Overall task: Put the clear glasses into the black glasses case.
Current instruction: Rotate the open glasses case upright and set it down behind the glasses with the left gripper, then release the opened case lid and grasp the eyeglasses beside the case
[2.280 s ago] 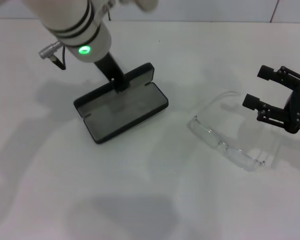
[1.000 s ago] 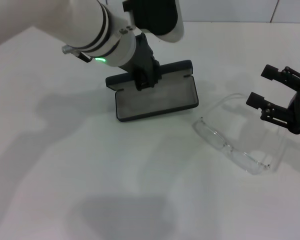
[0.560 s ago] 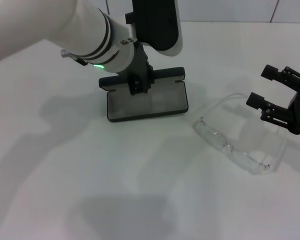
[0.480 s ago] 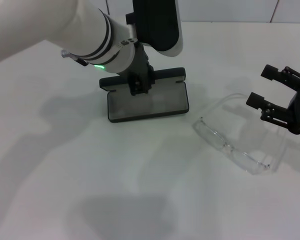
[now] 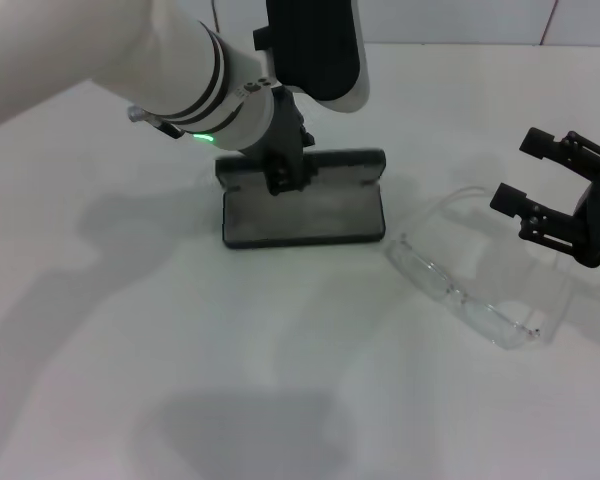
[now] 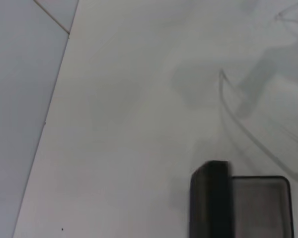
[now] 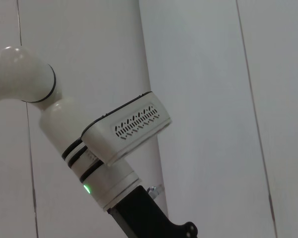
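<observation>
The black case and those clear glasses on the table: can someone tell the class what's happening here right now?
The left gripper is gripping the lid of the black glasses case, which lies open on the table showing its grey lining. The clear glasses lie unfolded beside the case, on the robot's right, not yet in it. The right gripper hangs open just beyond the glasses, holding nothing.

Glossy see-through plastic glasses point(image 5: 467, 290) — matt black hard case point(image 5: 305, 203) with dull grey felt-like lining.
</observation>
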